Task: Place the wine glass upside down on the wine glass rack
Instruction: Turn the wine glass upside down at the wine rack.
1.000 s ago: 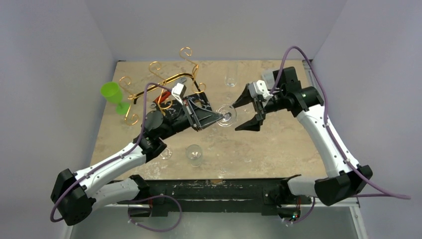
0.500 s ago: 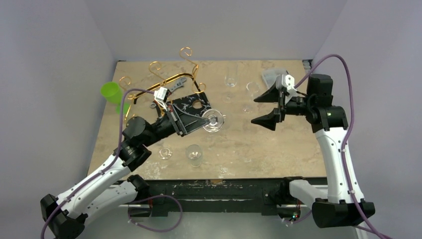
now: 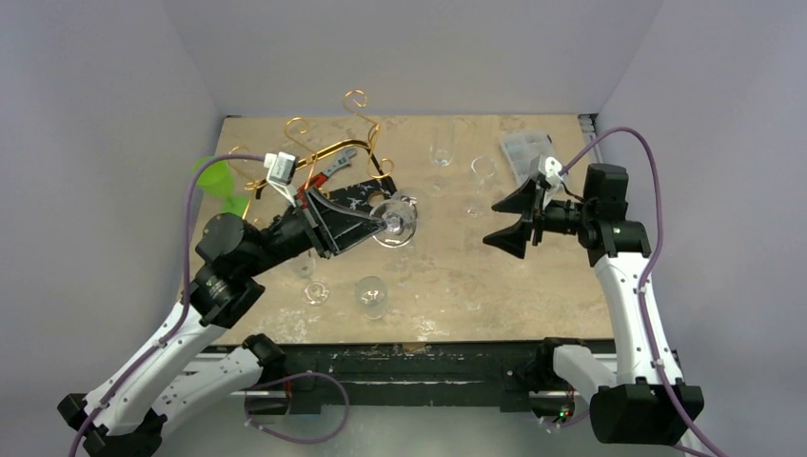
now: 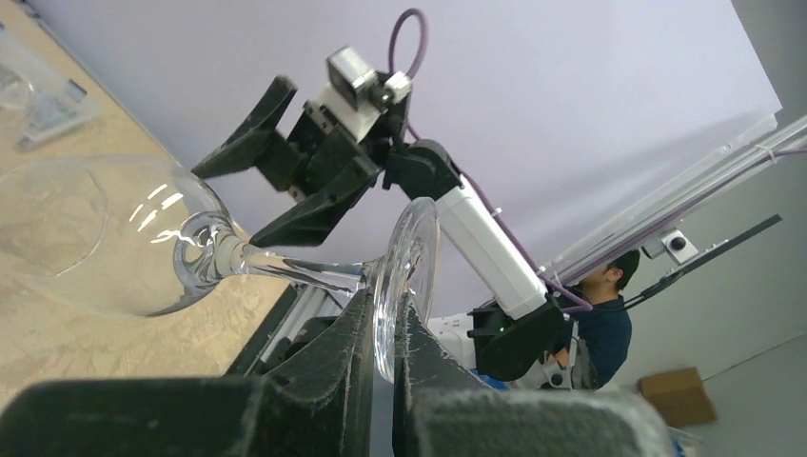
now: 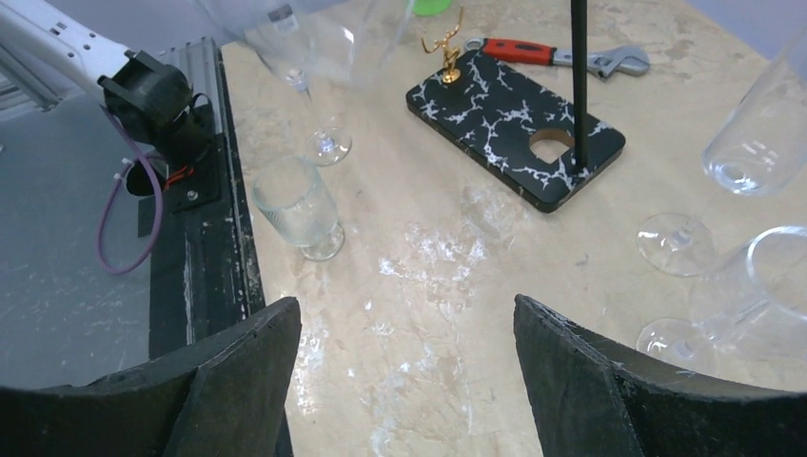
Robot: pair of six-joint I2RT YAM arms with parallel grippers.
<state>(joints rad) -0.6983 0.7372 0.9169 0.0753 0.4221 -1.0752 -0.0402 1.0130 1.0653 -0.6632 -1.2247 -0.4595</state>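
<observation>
Left wrist view: the wine glass [image 4: 205, 252] is clear and unmarked, with a rounded bowl, a thin stem and a flat round foot. It hangs tilted upside down in the air, bowl pointing down toward the bench. The left tool [image 4: 385, 305] is closed almost fully on the rim of the foot, one finger on each face of the disc.

From the top external view, the glass hangs above the bench [image 3: 495, 276], over the near right corner of a black white-veined board [image 3: 357, 195]. It is just right of the gold wine glass rack [image 3: 373, 133] and does not touch it.

The right tool [image 3: 490, 224] is well apart to the right, its jaws spread wide around nothing. A red-handled wrench [image 5: 561, 55] lies behind the board, a green cup [image 3: 214, 176] stands at the left, and other clear glasses [image 3: 371, 295] stand about the bench.
</observation>
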